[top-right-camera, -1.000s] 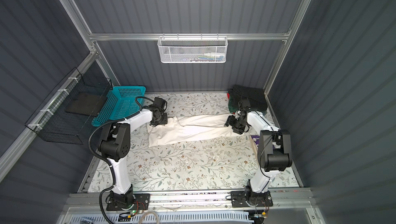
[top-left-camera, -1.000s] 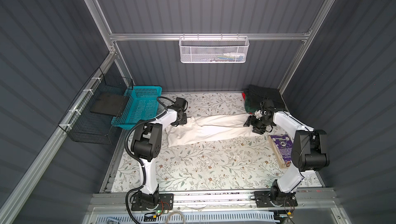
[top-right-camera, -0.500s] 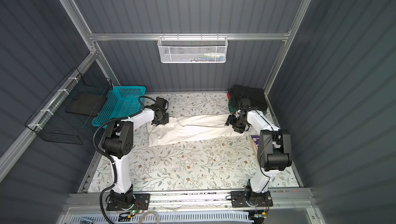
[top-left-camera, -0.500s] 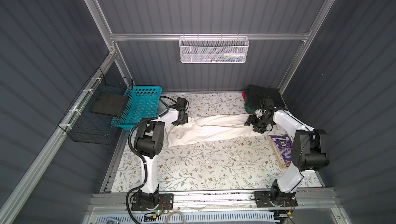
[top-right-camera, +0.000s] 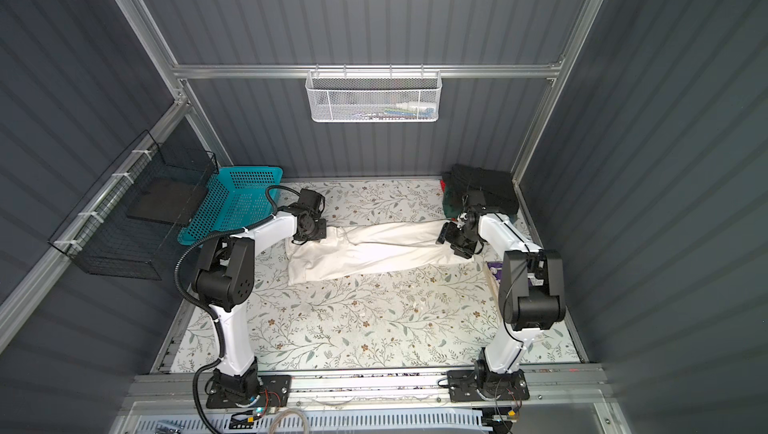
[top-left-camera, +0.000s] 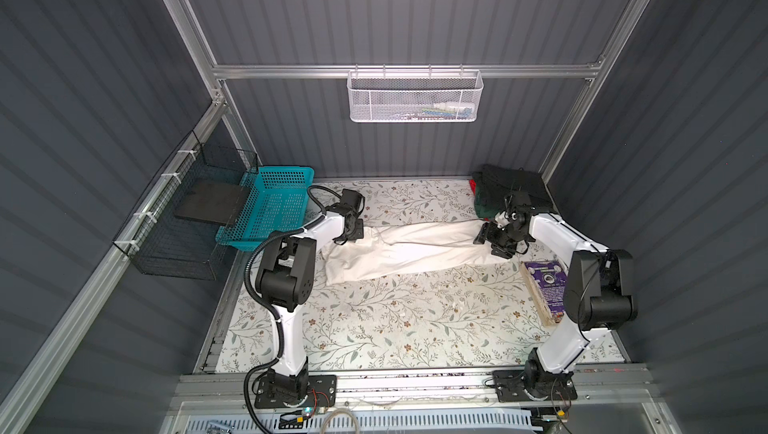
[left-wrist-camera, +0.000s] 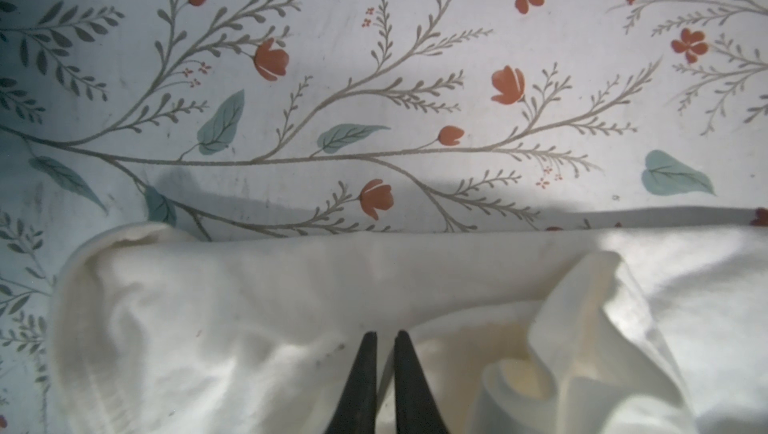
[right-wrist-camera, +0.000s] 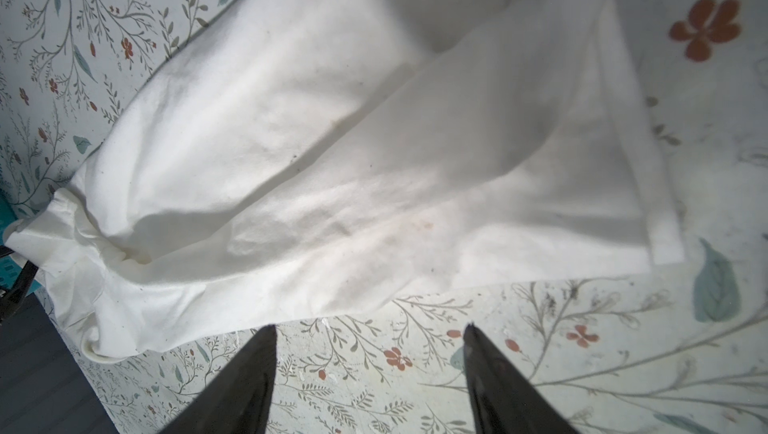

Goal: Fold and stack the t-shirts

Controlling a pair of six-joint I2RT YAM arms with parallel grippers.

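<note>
Off-white t-shirt (top-left-camera: 407, 249): soft, light, limp cotton. It lies as a long rumpled band across the far half of the floral table covering (top-left-camera: 395, 319). It will likely sag and drag, so it is best taken at the corners or hem, both ends together.
Left gripper (left-wrist-camera: 384, 334): jaws almost together, apparently pinching a fold at the bunched end.
Right gripper (right-wrist-camera: 370, 328): jaws wide, empty, just off the hemmed end.
Print: not visible.
Folded stack (top-left-camera: 513, 189): far right corner, showing dark green, black and a red edge, partly behind the right arm.
</note>
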